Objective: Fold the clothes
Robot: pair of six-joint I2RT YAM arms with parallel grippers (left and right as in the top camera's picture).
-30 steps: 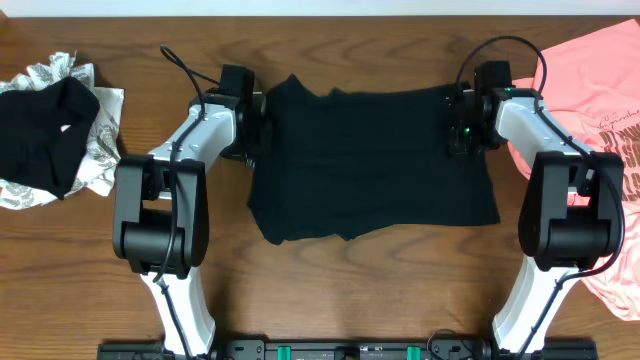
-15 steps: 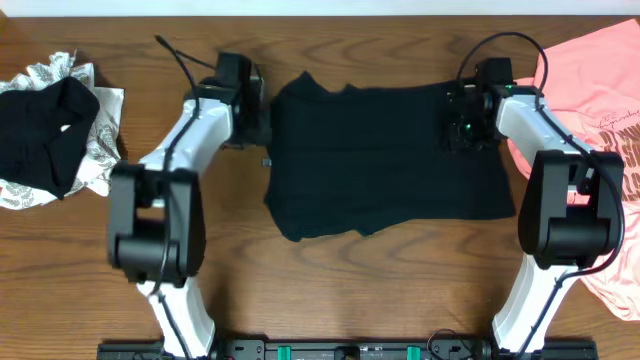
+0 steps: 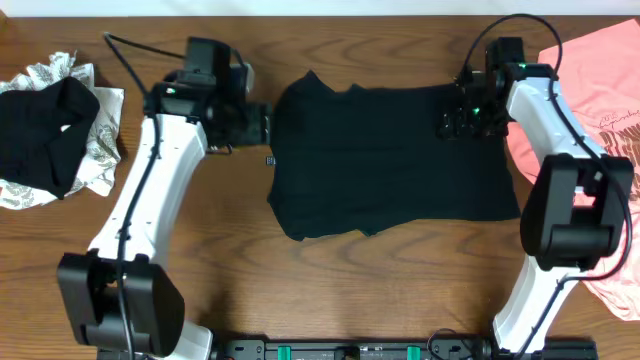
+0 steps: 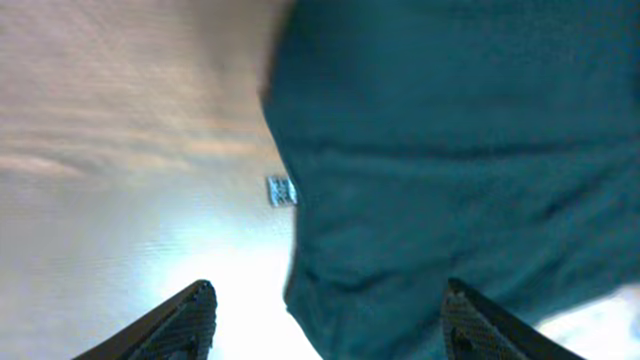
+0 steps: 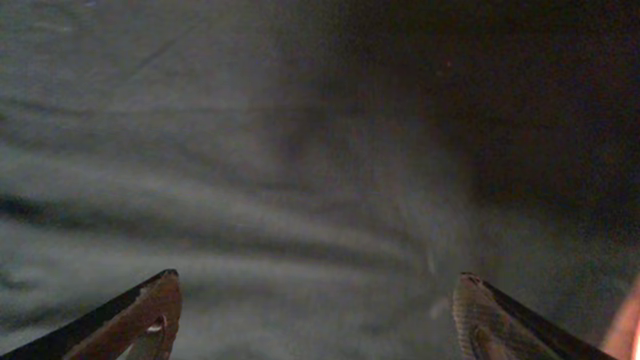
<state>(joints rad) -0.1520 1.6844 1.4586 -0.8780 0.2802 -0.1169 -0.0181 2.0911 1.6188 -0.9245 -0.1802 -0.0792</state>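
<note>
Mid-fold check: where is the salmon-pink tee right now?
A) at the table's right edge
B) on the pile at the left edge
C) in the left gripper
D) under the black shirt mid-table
A: the overhead view shows the salmon-pink tee spread at the right edge of the table, with the black shirt lying flat in the middle.

I can read nothing outright from here. The salmon-pink tee (image 3: 585,75) at three o'clock in my overhead view carries a dark print (image 3: 622,138) with script-like lettering, too small and cut off to make out. A small tag (image 4: 282,190) lies just beside the black shirt (image 3: 390,155), at its nine o'clock edge, and its marking is blurred.
</note>
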